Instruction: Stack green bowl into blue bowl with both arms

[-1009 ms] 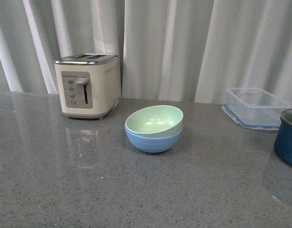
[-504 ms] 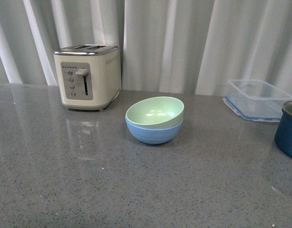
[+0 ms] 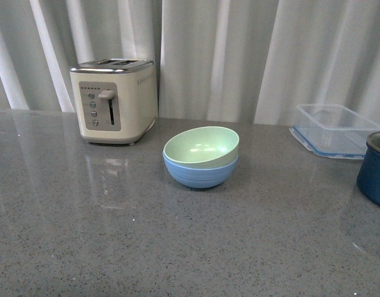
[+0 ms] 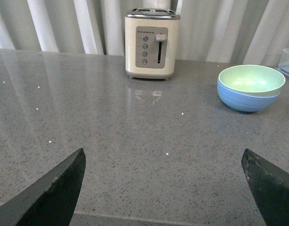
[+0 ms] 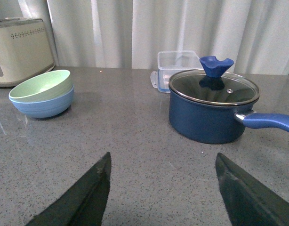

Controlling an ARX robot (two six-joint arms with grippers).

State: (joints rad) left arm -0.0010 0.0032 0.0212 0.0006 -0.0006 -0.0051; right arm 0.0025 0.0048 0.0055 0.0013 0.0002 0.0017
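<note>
The green bowl (image 3: pixel 201 146) sits nested inside the blue bowl (image 3: pixel 200 172), slightly tilted, in the middle of the grey counter in the front view. Neither arm shows in that view. From the left wrist camera the green bowl (image 4: pixel 251 79) rests in the blue bowl (image 4: pixel 247 100) far off, and my left gripper (image 4: pixel 163 157) is open over bare counter. The right wrist camera shows the green bowl (image 5: pixel 41 85) in the blue bowl (image 5: pixel 43 106) well away from my open right gripper (image 5: pixel 162 160), which holds nothing.
A cream toaster (image 3: pixel 114 100) stands at the back left. A clear plastic box with a blue rim (image 3: pixel 333 130) lies at the back right. Beside it a dark blue pot (image 5: pixel 209 111) with a glass lid and handle (image 5: pixel 269 121) stands close ahead of my right gripper.
The front view shifted a second ago, so everything sits slightly higher in the picture. The bowls have stayed nested and still since half a second ago.
</note>
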